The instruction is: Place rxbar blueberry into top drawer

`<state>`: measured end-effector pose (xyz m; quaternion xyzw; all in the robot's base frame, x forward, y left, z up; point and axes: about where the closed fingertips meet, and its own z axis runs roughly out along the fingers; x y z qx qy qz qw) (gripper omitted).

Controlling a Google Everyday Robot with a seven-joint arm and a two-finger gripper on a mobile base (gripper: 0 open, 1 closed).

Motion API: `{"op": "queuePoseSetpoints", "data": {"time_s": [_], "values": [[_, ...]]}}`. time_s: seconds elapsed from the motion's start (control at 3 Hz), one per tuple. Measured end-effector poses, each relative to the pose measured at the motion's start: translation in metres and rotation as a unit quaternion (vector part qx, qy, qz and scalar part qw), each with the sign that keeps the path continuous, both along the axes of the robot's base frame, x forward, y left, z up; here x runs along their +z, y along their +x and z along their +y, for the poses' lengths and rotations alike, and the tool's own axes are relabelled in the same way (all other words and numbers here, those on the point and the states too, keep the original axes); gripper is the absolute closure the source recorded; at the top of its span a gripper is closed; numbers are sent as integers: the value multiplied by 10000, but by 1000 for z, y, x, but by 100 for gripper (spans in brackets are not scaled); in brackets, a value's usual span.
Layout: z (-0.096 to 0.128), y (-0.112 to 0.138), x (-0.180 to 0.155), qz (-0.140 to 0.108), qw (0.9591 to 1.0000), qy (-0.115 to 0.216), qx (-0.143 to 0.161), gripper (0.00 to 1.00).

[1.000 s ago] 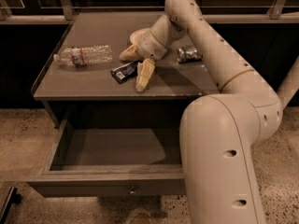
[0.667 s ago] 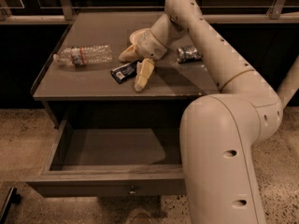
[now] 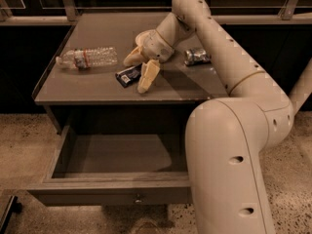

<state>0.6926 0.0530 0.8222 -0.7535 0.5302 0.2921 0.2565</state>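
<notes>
gripper: my gripper (image 3: 136, 75) is low over the table (image 3: 92, 87), near the middle of the front edge and a little back from it.
fingers: the two pale fingers (image 3: 148, 74) are closing. one sits on the back side of the bar and the other on its right side, closer to the front edge.
rxbar blueberry: the dark blue rxbar blueberry (image 3: 126, 76) lies flat on the table top, in the gap between my fingers. i cannot tell if a finger is touching it.
top drawer: the top drawer (image 3: 97, 195) is pulled out under the table's front edge. i can see its grey bottom inside.
knob: a small round knob (image 3: 139, 198) sits in the middle of the drawer's front panel.
water bottle: a clear water bottle (image 3: 90, 57) lies on its side near the left edge, apart from the bar.
can: a shiny can (image 3: 196, 56) lies toward the right edge, just beside my arm.
arm: my big pale arm (image 3: 219, 57) comes up from the bottom right and reaches over the table, down to the gripper.
</notes>
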Motion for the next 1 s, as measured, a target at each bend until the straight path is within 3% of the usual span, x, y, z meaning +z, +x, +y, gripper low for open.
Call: {"op": "queuePoseSetpoints", "data": {"time_s": [0.33,1.0], "values": [[-1,0,6,-17,10000,2,-10,100],[-13,-21,57,-553,9972,-390,-304,100]]}}
